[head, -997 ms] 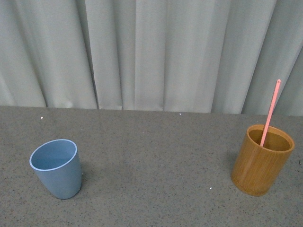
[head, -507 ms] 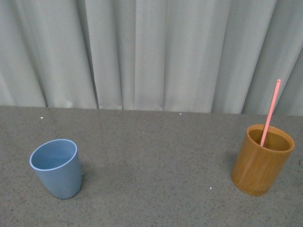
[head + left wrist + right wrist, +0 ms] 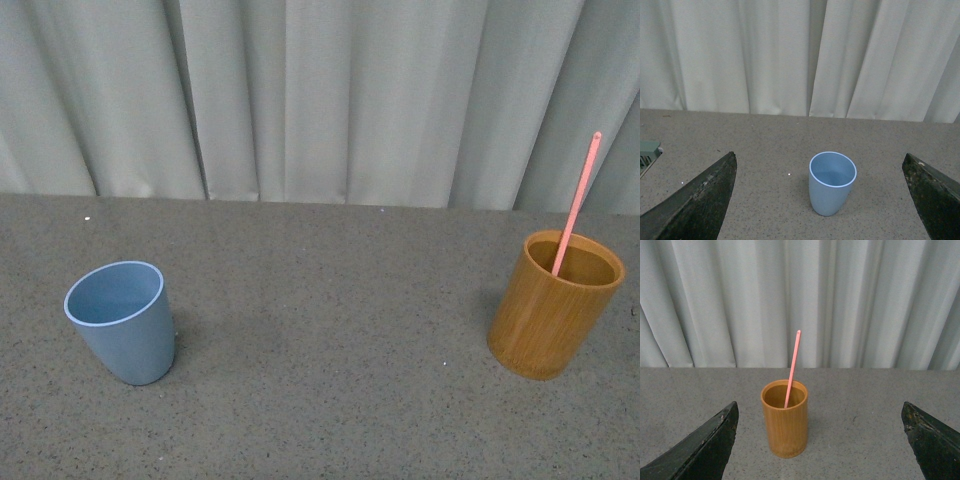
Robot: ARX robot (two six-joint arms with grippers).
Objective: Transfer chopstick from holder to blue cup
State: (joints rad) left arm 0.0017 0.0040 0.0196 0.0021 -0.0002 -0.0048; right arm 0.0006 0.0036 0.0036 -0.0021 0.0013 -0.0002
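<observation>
One chopstick [image 3: 577,203], one holder [image 3: 552,318], one blue cup [image 3: 122,321]

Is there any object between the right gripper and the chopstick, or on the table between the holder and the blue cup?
Nothing visible. The right gripper is open and faces the chopstick in the holder across bare table. Between holder and blue cup the front view shows only bare table too.

Pink chopstick [image 3: 577,205] leaning in upright bamboo holder [image 3: 553,318]; blue cup [image 3: 121,322] upright, well apart
</observation>
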